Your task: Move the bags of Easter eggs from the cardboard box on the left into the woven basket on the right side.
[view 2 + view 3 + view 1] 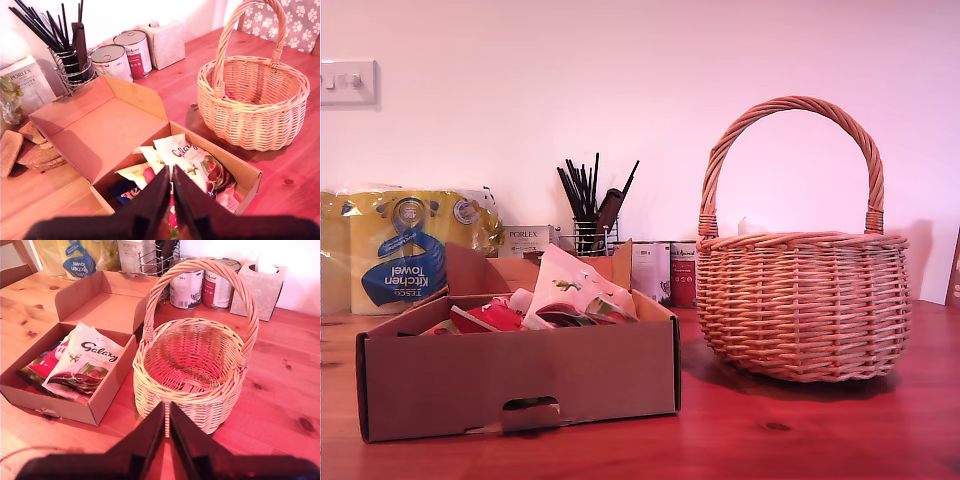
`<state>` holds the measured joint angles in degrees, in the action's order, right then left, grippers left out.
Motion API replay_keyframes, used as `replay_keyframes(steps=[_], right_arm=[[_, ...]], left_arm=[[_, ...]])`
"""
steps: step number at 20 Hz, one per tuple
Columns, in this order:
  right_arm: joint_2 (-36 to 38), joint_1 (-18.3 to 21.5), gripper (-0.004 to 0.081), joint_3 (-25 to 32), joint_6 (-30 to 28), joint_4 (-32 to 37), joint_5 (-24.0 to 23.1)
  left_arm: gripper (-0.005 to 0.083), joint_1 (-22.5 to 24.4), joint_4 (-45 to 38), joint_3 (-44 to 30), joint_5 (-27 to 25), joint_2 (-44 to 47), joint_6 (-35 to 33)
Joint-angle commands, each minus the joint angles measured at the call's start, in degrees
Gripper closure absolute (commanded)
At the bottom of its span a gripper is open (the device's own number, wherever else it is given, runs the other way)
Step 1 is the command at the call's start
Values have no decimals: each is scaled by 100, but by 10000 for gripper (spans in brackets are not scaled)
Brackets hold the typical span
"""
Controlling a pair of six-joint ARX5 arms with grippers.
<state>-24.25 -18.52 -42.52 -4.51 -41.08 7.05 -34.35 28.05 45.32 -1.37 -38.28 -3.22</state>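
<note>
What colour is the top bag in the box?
Cream-white top bag with dark Galaxy lettering and green print; clearest in the second wrist view.

Lower packets in the shallow brown cardboard box (520, 380) buried under the cream-white Galaxy bag (85, 362); their print unreadable. Yellow-and-blue kitchen towel pack (405, 250) cut off at the exterior view's left edge. Inside of the round tan wicker basket (805, 305) hidden behind its wall in the exterior view. Neither arm visible there.

Exterior low, frontal; wrists overhead, sharing box (520, 385), basket (803, 310)
</note>
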Motion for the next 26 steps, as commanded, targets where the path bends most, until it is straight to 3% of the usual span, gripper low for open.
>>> replay_keyframes(steps=[1, 9, 13, 16, 21, 26], right_arm=[[717, -48, 783, -33, -286, -592, -11], [717, -48, 783, -33, -302, -494, -13], [505, -50, 783, -107, -297, 514, 101], [-111, -50, 783, -302, -302, 750, 160], [-1191, -55, 783, -343, -238, 529, 603], [-859, -55, 783, -431, -197, -26, 599]], left_arm=[[797, 7, 717, -356, 155, 789, -133], [797, 9, 708, -354, 177, 750, -133], [797, 7, -223, -166, 448, 289, -168], [797, 4, -376, 280, 800, -542, -402], [797, 4, -393, 732, 1167, -1572, -479], [797, 243, 153, 732, 1141, -1115, -778]])
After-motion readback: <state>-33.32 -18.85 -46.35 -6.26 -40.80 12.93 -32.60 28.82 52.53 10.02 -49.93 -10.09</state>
